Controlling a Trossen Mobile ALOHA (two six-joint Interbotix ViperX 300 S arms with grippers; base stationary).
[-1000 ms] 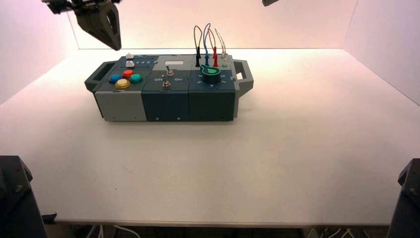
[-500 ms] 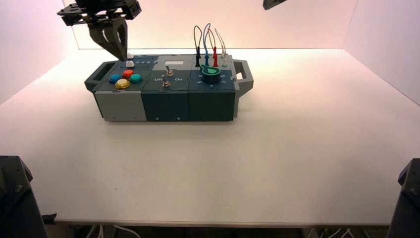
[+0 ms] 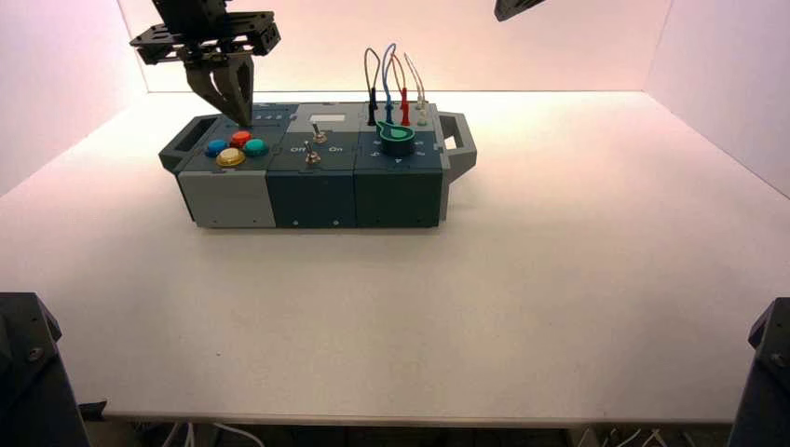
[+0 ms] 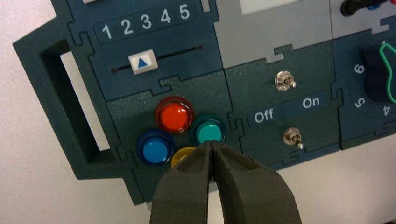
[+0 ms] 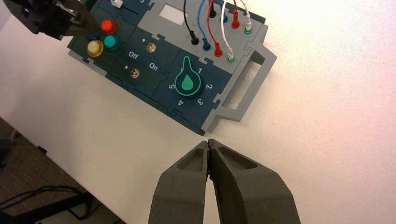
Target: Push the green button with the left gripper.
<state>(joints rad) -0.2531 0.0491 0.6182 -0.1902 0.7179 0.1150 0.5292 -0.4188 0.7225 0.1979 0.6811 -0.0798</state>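
Lowered and shifted rightward over the box's button cluster, left gripper (image 4: 210, 142) is clenched empty; ease its tip toward the green button (image 4: 209, 132), right of the yellow button (image 4: 181, 155), then press straight down, clearing the red button (image 4: 174, 116) beyond.

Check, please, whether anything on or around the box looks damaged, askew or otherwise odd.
Nothing stands out: the four wires are plugged in at the box's far right, the red, blue, yellow and green buttons sit in their rings, and I see no damage or spill.
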